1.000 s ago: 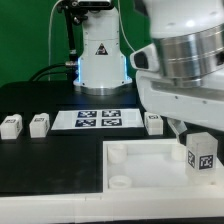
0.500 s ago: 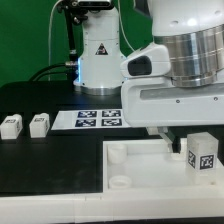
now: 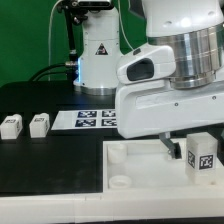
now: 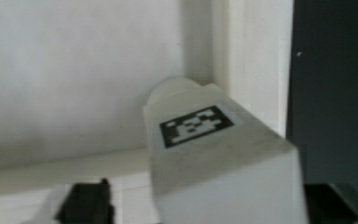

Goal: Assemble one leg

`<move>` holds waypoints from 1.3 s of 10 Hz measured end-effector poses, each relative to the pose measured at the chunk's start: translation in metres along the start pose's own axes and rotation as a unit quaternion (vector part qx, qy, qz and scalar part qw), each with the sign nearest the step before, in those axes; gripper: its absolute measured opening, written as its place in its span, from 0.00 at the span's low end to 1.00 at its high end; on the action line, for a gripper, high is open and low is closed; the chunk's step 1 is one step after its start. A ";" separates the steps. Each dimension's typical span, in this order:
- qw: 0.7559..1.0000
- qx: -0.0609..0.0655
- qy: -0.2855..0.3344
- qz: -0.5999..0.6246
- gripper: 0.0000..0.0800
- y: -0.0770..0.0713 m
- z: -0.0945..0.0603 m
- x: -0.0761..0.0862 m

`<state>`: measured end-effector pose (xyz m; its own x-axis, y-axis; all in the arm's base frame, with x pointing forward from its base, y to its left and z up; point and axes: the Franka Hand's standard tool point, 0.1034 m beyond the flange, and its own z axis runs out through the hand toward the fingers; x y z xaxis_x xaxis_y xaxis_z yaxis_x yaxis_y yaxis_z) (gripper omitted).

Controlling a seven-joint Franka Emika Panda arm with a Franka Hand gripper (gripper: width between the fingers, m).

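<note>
A leg point(image 3: 203, 155), a small white block with a black-and-white tag, stands upright on the white panel point(image 3: 140, 178) near its right side in the exterior view. My gripper point(image 3: 190, 148) is low over the panel and open, with the leg between its jaws. In the wrist view the leg point(image 4: 211, 140) fills the middle, and one dark finger point(image 4: 91, 203) stands beside it with a gap between. The other finger is at the lower right. Two more legs point(image 3: 11, 125) point(image 3: 39, 124) lie on the black table at the exterior view's left.
The marker board point(image 3: 92, 119) lies behind the panel, partly hidden by my arm. The robot base point(image 3: 98, 60) stands at the back. The panel has round sockets at its corners point(image 3: 118, 152).
My arm has moved toward the exterior view's left, keeping the gripper low by the standing leg. It now hides a leg that lay beside the marker board.
</note>
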<state>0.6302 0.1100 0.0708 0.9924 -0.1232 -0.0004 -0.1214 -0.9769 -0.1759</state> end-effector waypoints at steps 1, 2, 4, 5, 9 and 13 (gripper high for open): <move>0.999 0.000 0.000 0.039 0.43 -0.001 0.000 0.000; 0.996 -0.001 0.001 0.090 0.43 0.000 0.000 0.000; 0.982 -0.003 0.001 0.191 0.37 0.002 0.000 0.001; 0.970 -0.002 0.002 0.243 0.37 0.003 0.000 0.001; 0.871 0.010 -0.005 0.492 0.37 0.005 0.001 0.000; 0.704 0.050 -0.028 0.708 0.37 0.004 0.002 -0.004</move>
<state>0.6254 0.1074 0.0682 -0.1225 -0.9514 -0.2824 -0.9903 0.1360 -0.0287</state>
